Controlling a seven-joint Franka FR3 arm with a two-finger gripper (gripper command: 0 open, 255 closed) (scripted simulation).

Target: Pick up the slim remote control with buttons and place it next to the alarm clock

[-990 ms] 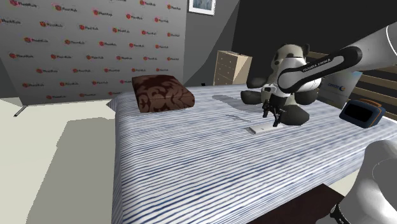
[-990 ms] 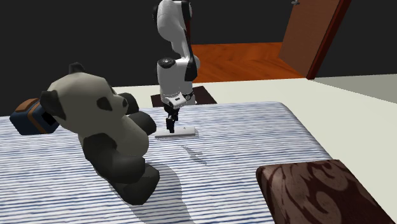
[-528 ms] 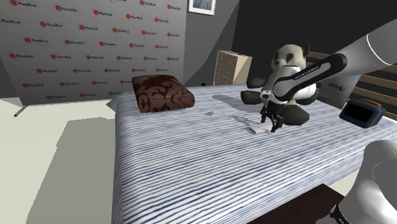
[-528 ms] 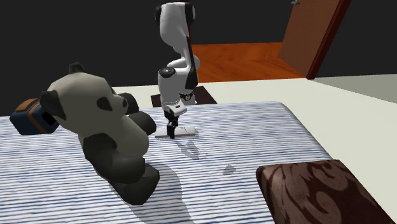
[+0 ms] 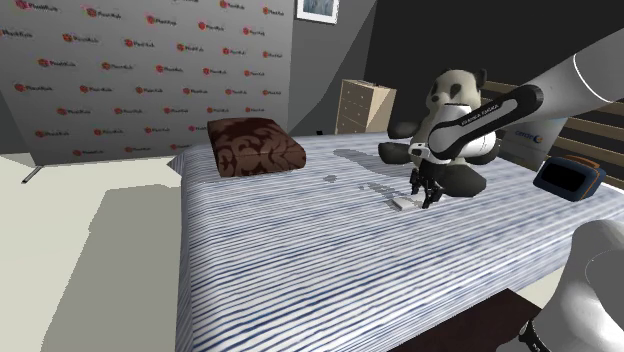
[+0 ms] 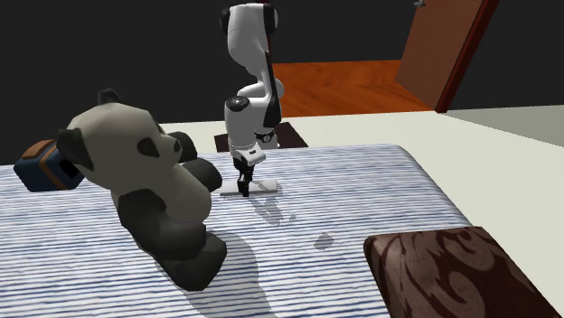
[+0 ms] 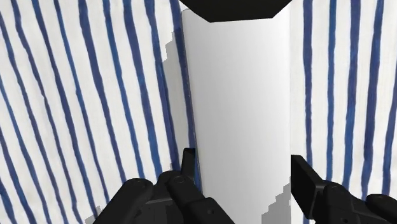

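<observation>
- I have the gripper (image 7: 242, 164) down at the striped bed cover (image 5: 300, 250), its fingers spread, one along each long side of the remote (image 7: 235, 95).
- The remote is plain white and lies flat on the cover between them, just beside the toy panda (image 5: 452, 105).
- The alarm clock (image 5: 568, 177) sits well apart from the remote, past the panda toward the shoulder view's right.
- A brown patterned pillow (image 5: 255, 147) lies on the bed toward the shoulder view's left.

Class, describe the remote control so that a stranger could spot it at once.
On the blue-striped bed, look beside the toy panda, under the black gripper. The remote control is a slim, plain white slab, the only flat white thing there.
</observation>
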